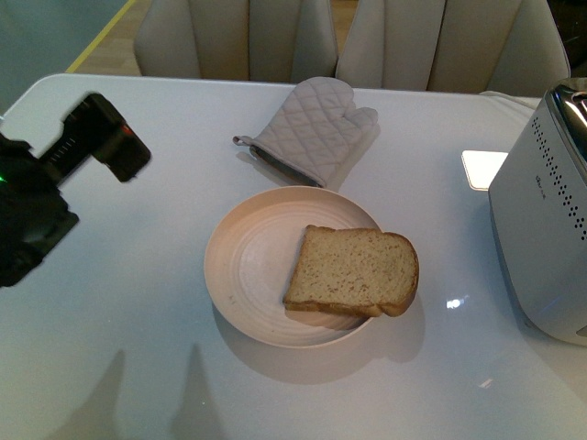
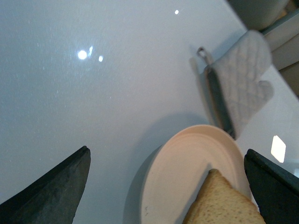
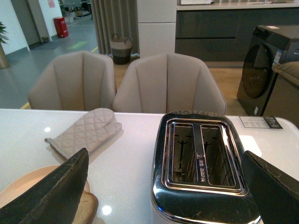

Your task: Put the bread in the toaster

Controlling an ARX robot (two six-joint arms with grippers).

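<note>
One slice of tan bread (image 1: 353,272) lies flat on the right half of a round cream plate (image 1: 240,275) in the middle of the white table. The silvery toaster (image 1: 546,238) stands at the right edge of the front view. My left arm (image 1: 55,183) hangs above the table's left side. In the left wrist view my left gripper (image 2: 167,151) is open over the bare table left of the plate (image 2: 187,158), with nothing between its fingers. My right gripper (image 3: 164,154) is open above the toaster (image 3: 198,198), whose two slots are empty. The bread (image 3: 86,207) shows beside it.
A quilted beige oven mitt (image 1: 316,128) lies behind the plate. A white card (image 1: 483,168) sits on the table near the toaster. Two beige chairs (image 1: 238,37) stand along the far table edge.
</note>
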